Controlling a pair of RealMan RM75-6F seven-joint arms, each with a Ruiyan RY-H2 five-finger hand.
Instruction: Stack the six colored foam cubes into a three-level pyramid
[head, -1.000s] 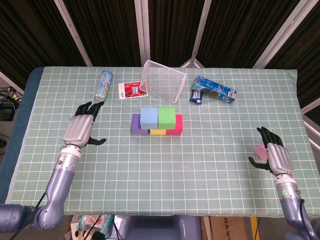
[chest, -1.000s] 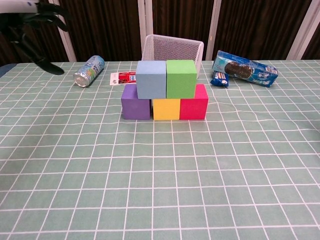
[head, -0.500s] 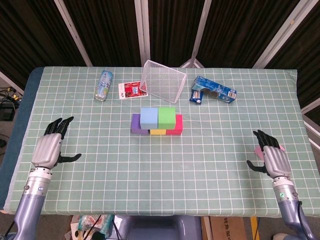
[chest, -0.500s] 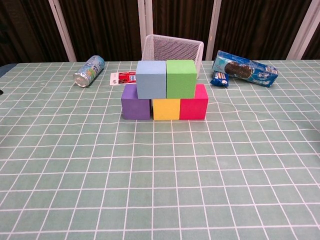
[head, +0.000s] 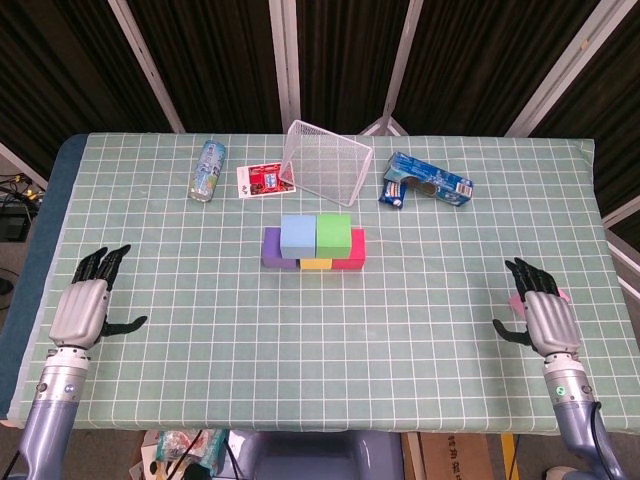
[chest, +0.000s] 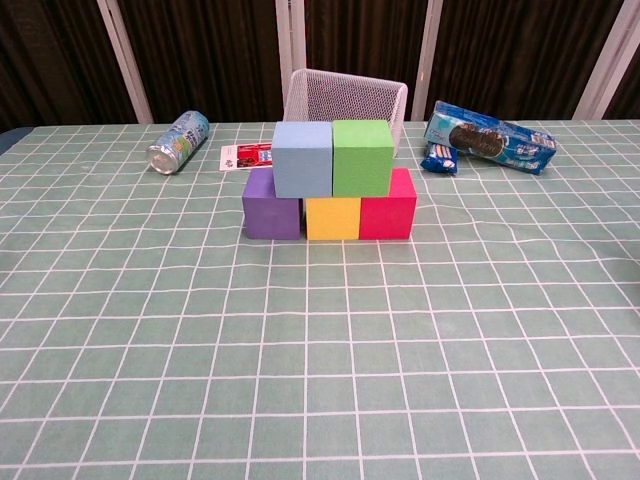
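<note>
- Far left, the left hand (head: 80, 308) hovers over the bench's (head: 300, 340) near-left edge, fingers spread, thumb out, holding nothing.
- Up at the back lies a drinks can (head: 208, 170) on its side, with a small red-and-white card (head: 266, 180) flat just to its right.
- Next along, a wire mesh basket (head: 326, 163) is tipped over behind the stack.
- Centre bench: the purple cube (chest: 271, 204), yellow cube (chest: 332, 218) and magenta cube (chest: 388, 205) sit side by side touching, forming the bottom row.
- On top of them, the light blue cube (chest: 303, 158) and the green cube (chest: 362, 157) stand pressed together, making the second level.
- Back right, a blue cookie packet (head: 428, 181) lies flat.
- Far right, the right hand (head: 544, 314) is near the bench's right edge, fingers apart, and a pink cube (head: 518, 303) peeks out beneath the fingers; whether the hand actually grips it, I cannot tell.
</note>
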